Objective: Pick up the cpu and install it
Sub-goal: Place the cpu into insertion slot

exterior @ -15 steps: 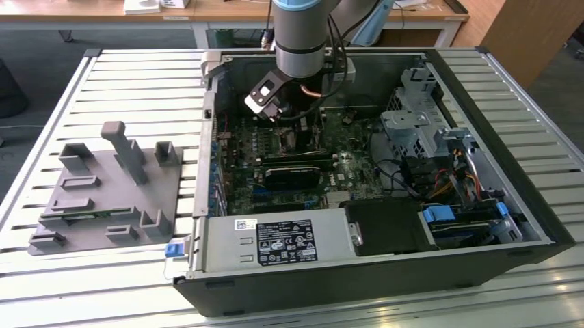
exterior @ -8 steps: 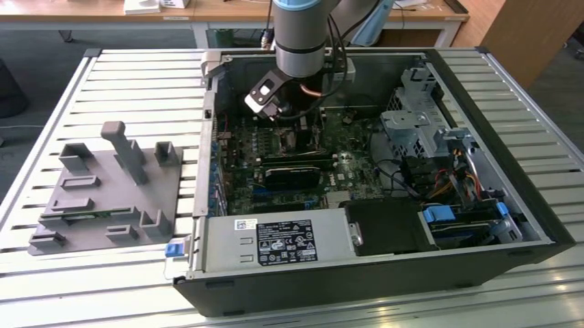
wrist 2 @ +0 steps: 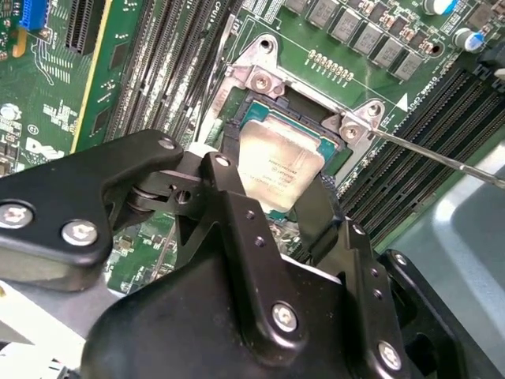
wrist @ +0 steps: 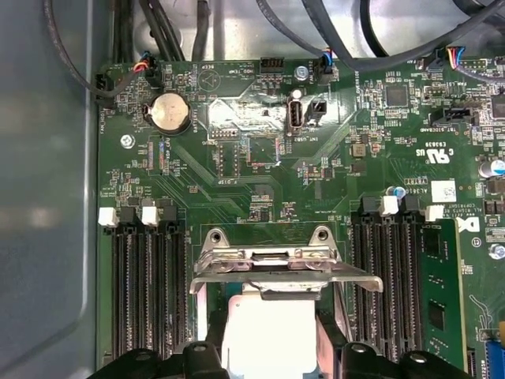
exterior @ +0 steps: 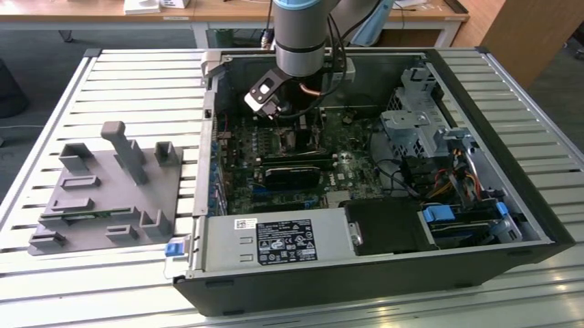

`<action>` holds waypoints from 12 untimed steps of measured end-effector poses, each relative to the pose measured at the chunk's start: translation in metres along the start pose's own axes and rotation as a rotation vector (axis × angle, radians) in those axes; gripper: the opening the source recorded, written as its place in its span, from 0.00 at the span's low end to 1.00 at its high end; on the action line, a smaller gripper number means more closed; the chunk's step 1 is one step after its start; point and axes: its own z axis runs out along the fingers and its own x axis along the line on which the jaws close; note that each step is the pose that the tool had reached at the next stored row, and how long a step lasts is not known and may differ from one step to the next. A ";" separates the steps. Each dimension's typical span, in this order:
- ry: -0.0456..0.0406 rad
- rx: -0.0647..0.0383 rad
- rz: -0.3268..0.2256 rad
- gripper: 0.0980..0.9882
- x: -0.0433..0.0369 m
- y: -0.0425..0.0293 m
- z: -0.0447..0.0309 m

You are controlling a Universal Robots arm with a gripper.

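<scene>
A slatted metal table (exterior: 137, 82) is spreading across the exterior view, its near slats catching bright glare (strongest toward the exterior view's left). Behind it a wooden desk (exterior: 228, 12) on white legs is standing on dark floor (exterior: 119, 37); a wooden panel (exterior: 524, 34) is rising at the exterior view's right.

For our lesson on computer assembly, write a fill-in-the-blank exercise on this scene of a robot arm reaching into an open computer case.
1. The gripper has the ____ between its jaws, above the socket.
2. The motherboard is ____ in colour.
3. The grey tray lies to the exterior view's ____ of the computer case.
Missing words: cpu; green; left.
</scene>
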 end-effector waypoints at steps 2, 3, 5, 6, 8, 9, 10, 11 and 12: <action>0.0000 0.000 0.000 0.48 0.0000 0.0000 0.0000; -0.0001 0.000 0.000 0.48 0.0000 0.0000 0.0000; 0.0029 -0.001 0.001 0.49 0.0006 0.0002 0.0009; 0.0014 -0.001 0.000 0.49 0.0003 0.0001 0.0006; 0.0001 0.000 0.000 0.56 0.0000 0.0000 0.0001; 0.0002 0.000 0.000 0.56 0.0000 0.0000 0.0001; 0.0001 0.000 0.000 0.56 0.0000 0.0000 0.0001; 0.0001 0.000 0.000 0.56 -0.0001 0.0000 0.0000; 0.0001 0.000 0.000 0.56 -0.0001 0.0000 -0.0001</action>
